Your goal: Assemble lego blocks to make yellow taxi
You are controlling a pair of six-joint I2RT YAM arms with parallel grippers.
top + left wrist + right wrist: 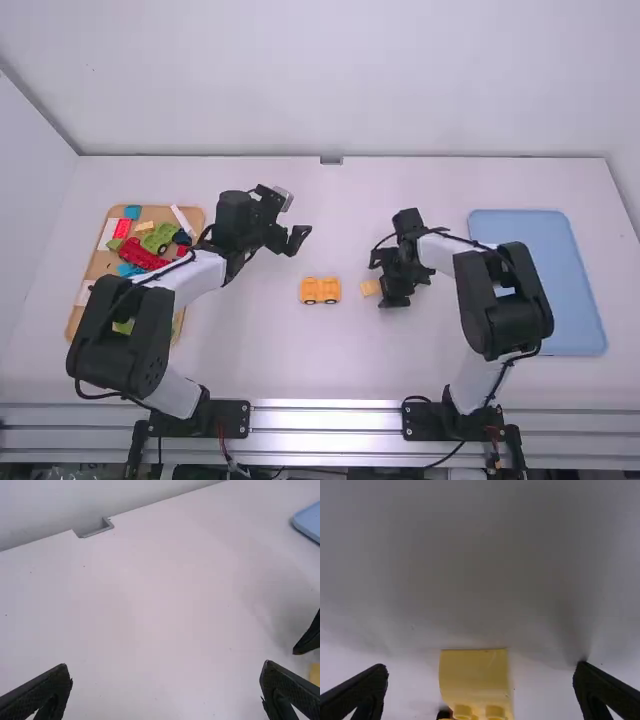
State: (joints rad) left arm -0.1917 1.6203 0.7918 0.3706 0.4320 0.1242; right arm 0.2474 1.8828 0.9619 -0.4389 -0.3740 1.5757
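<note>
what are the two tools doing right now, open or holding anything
Left tool: open, holding nothing, above the table.
Right tool: open, fingers on either side of the yellow block, not gripping it.

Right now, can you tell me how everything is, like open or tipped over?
Left gripper: open
Right gripper: open, not gripping
Toy car: upright, not held
Yellow block: loose, apart from the car
Brown tray: flat, filled with toy pieces
Blue tray: flat
</note>
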